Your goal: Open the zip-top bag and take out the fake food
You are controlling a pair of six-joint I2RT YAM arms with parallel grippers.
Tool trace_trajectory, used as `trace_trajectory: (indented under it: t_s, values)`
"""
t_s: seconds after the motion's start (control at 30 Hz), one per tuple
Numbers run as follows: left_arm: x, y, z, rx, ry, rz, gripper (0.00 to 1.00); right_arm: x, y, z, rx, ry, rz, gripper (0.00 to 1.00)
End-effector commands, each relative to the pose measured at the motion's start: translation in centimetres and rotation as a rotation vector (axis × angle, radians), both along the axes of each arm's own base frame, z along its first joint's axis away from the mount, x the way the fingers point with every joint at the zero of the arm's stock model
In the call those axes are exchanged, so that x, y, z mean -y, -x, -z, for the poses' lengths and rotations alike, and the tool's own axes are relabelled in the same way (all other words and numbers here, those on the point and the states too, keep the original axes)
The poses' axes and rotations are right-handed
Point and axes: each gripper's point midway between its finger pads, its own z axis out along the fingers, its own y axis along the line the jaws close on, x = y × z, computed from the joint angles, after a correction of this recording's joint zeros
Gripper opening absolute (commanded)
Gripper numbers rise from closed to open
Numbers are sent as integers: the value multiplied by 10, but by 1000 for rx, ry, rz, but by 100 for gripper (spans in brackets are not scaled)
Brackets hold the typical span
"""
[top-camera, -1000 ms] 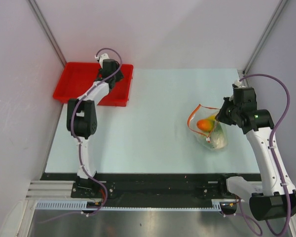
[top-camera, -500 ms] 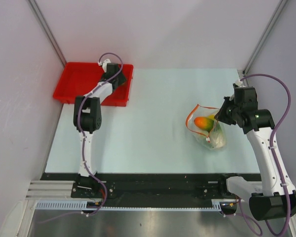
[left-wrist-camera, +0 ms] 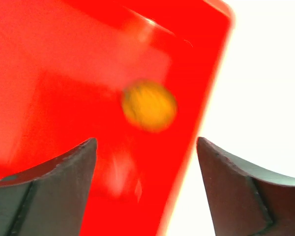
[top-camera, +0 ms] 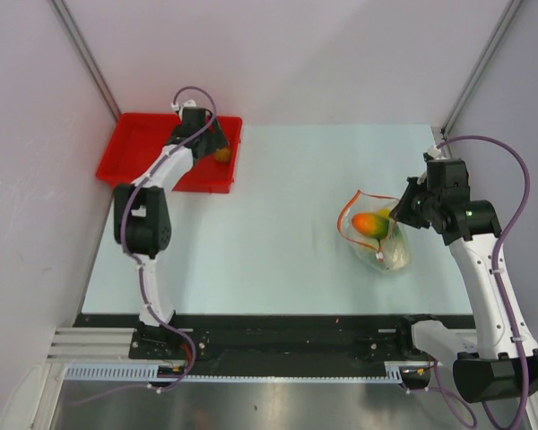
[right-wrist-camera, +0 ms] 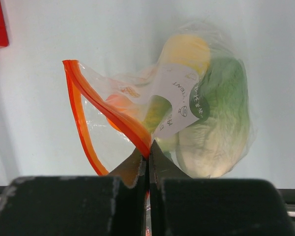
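The zip-top bag (top-camera: 377,236) lies at the right of the table, its orange zip strip (right-wrist-camera: 83,88) gaping open. My right gripper (right-wrist-camera: 148,150) is shut on that strip at the mouth's right side. Fake food shows through the plastic: an orange-red mango (top-camera: 369,224), a yellow piece (right-wrist-camera: 187,49) and green leafy lettuce (right-wrist-camera: 221,108). My left gripper (left-wrist-camera: 146,147) hangs open over the red tray (top-camera: 134,148), nothing between its fingers. A round orange-yellow piece (left-wrist-camera: 149,105) shows blurred in the tray just beyond them, near the tray's right wall (top-camera: 221,154).
The red tray sits at the table's far left corner, partly off the pale mat (top-camera: 278,215). Grey walls close in on both sides. The right arm (top-camera: 484,269) rises along the table's right edge.
My left gripper has opened wide over the tray, and the orange-yellow piece now shows in the tray below it. The left arm's elbow swung left. The right arm and bag stayed put.
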Motion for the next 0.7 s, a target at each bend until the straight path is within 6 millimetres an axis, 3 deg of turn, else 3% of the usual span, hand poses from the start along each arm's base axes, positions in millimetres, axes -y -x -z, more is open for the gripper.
trace_trajectory:
  t_s: [0.0,0.03,0.07,0.1,0.13,0.2,0.23,0.3,0.33,0.4,0.43,0.47,0.53,0.57,0.67]
  values:
    - [77,83,-117,222,138,316,79,2,-3,-24,79,20,-20,0]
    - [93,100,-128,263,164,388,77,1,-3,-23,78,20,-30,0]
    - [126,119,-145,338,193,484,75,0,-4,-24,82,18,-35,0]
    - [143,147,-151,367,212,576,73,-1,-6,-25,88,14,-42,0]
    - [178,173,-159,396,227,674,72,-2,-6,-25,92,14,-46,0]
    - [210,207,-168,419,227,783,66,-4,-8,-27,99,7,-53,0]
    - [244,237,-169,416,232,874,64,-6,-8,-26,98,2,-56,0]
    - [277,266,-181,472,179,997,63,-10,-9,-25,92,-9,-70,0]
    - [306,295,-177,476,176,1100,60,-12,-9,-26,90,-19,-70,0]
    - [332,314,-183,524,148,1217,56,-17,-8,-25,83,-37,-82,0]
    - [351,329,-162,462,151,1310,55,-17,-8,-26,84,-40,-81,0]
    - [362,330,-176,494,156,1350,55,-17,-7,-26,82,-42,-84,0]
    - [379,340,-141,360,164,1457,54,-19,-6,-25,81,-42,-96,0]
    - [387,341,-147,387,154,1501,55,-21,-5,-26,84,-44,-106,0]
    - [404,342,-127,384,69,1564,61,-24,-4,-25,79,-50,-116,0]
